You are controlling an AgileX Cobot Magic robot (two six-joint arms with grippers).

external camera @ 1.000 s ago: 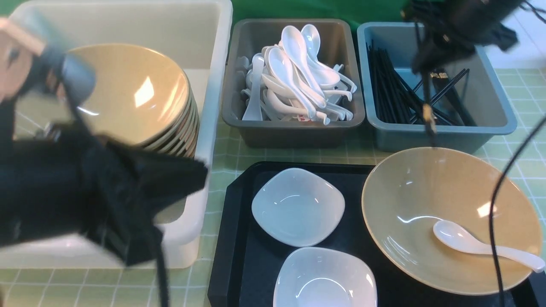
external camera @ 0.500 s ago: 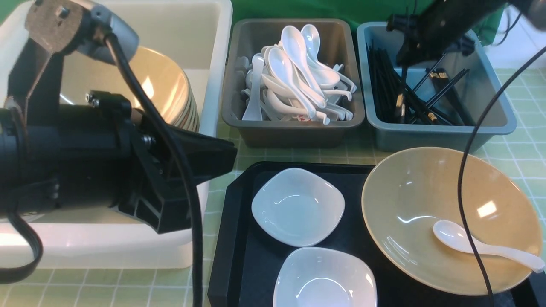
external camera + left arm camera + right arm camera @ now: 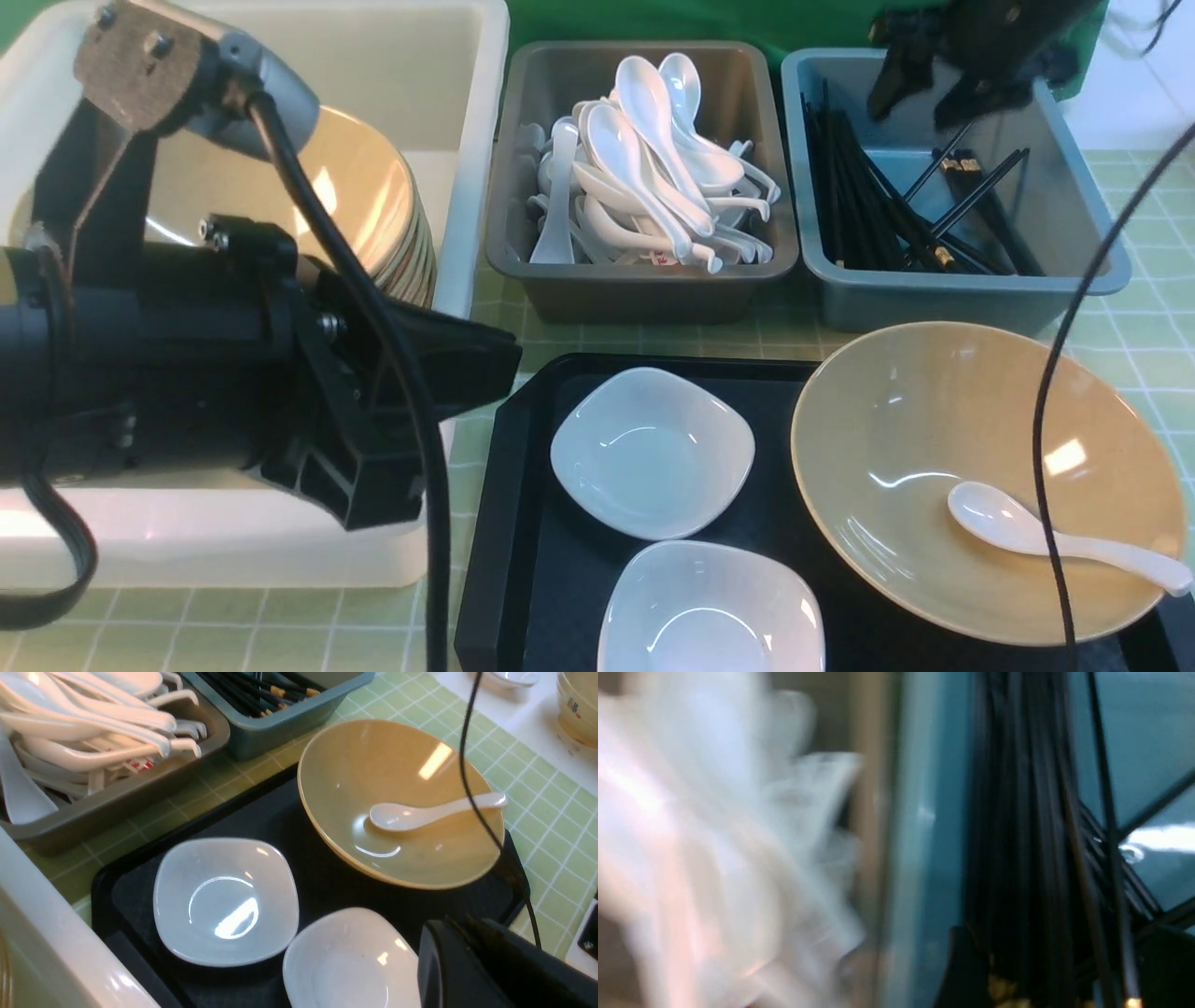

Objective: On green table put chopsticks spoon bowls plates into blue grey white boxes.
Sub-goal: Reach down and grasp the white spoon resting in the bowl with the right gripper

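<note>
Thin black chopsticks (image 3: 878,215), some showing a small gold band near the thick end, lie heaped in the blue box (image 3: 962,299) at the far right of the green table (image 3: 784,336). Most are packed lengthwise along its left wall, with a few crossed over them toward the middle. Half a second ago your right gripper (image 3: 922,91) was pinching a pair that dangled, gold bands down, into that box. Now the pair has dropped into the heap, the jaws stand wide apart with nothing between them, and the gripper hangs over the box's far end. The chopsticks lie beneath and just in front of its spread fingers (image 3: 887,84), clear of them. The right wrist view, badly blurred, shows the dark bundle against the blue wall, with white spoons to the left. Your left gripper (image 3: 495,355) is clenched and empty, as it was, poised at the near right corner of the white box (image 3: 467,93), where tan bowls (image 3: 373,196) stand stacked, well apart from the chopsticks. Between those two boxes the grey box (image 3: 644,299) holds a pile of white spoons (image 3: 653,149). On the black tray (image 3: 509,523) in front sit two white plates (image 3: 653,453) and a lone bowl (image 3: 915,439) with one spoon (image 3: 1027,534) resting in it.
</note>
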